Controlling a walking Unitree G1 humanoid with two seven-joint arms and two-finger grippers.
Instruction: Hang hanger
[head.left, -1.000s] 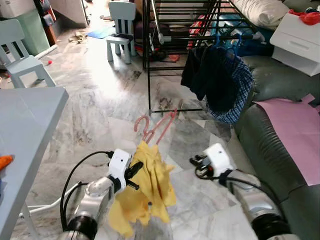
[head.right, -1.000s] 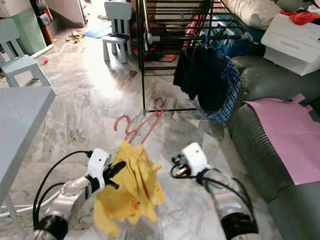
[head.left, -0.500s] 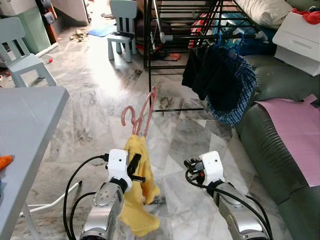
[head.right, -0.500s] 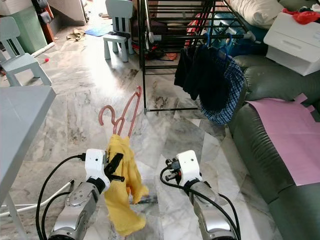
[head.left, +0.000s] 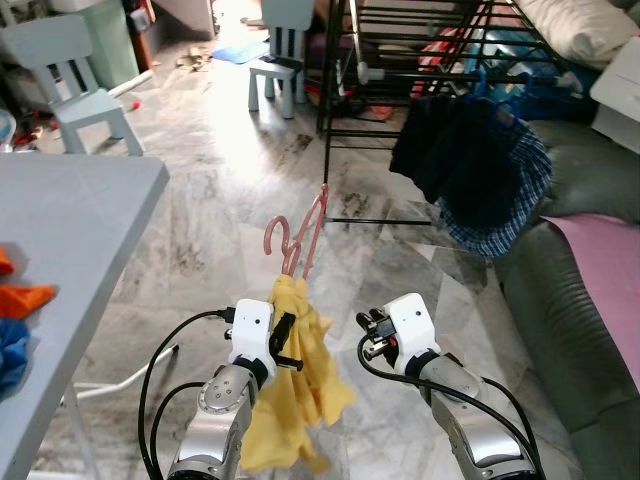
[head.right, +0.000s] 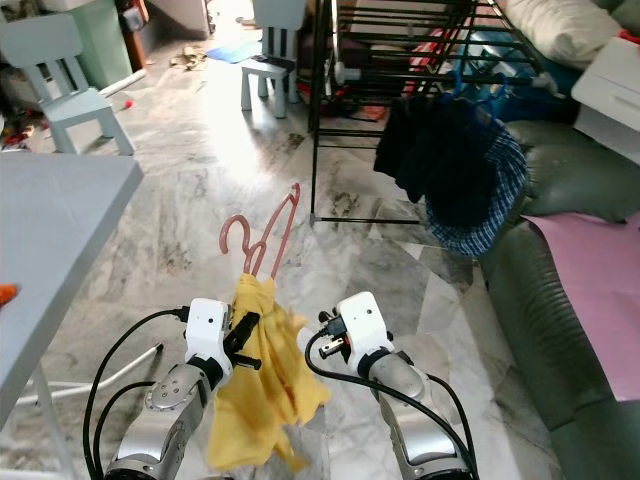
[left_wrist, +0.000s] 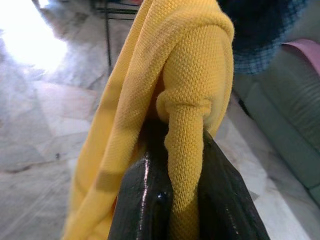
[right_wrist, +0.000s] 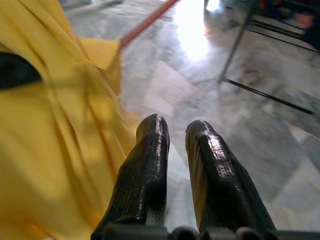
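The left claw (head.right: 243, 338) grips a yellow garment (head.right: 262, 385) on a pink hanger (head.right: 258, 241).

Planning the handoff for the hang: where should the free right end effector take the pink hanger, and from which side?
Judging by pose: take the bare pink hanger just under its hook, above the yellow garment. That stretch sticks up free of cloth, while the left end effector pinches the fabric lower down. The right end effector sits beside it, so come in from the robot's right.

I see the pink hanger (head.left: 296, 234) standing nearly upright, its hook at twelve o'clock, draped in a yellow knit garment (head.left: 298, 388) that hangs limp toward six o'clock above the floor.
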